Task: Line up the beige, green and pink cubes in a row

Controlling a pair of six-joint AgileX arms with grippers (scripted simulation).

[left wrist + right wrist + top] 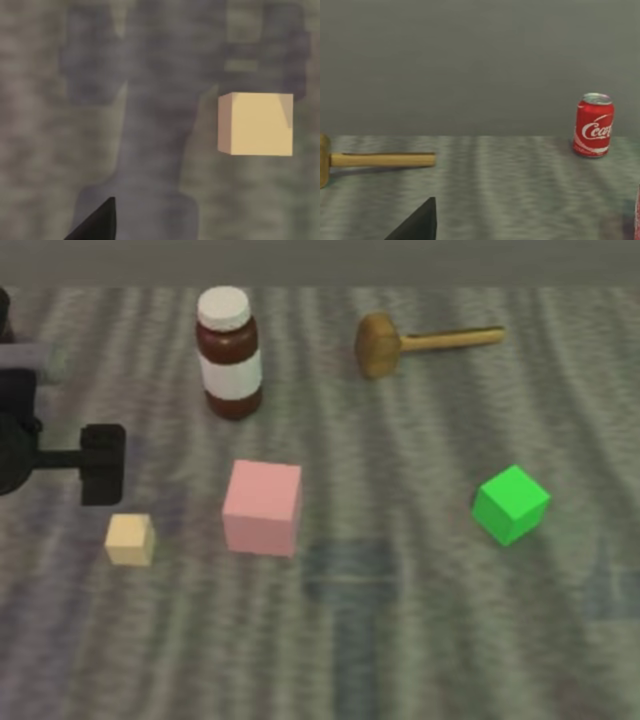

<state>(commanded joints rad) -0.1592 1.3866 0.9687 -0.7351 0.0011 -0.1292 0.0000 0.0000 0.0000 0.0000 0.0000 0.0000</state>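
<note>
Three cubes (262, 506), one bottle (228, 352), one mallet (420, 342), one can (593, 125).

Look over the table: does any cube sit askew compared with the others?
Yes. The green cube at the right is turned corner-on, while the pink cube and beige cube sit nearly square. Nothing is spilled or damaged. The left pincer hovers beside the beige cube.

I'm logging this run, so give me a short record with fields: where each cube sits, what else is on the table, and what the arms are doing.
beige cube: table's left, apart from the others
pink cube: near the middle, right of the beige one
green cube: table's right, turned at an angle
row: not yet formed
other items: brown bottle upright, wooden mallet lying flat, red can upright
left gripper: above the table beside the beige cube, holding nothing
right arm: out of the top view
</note>
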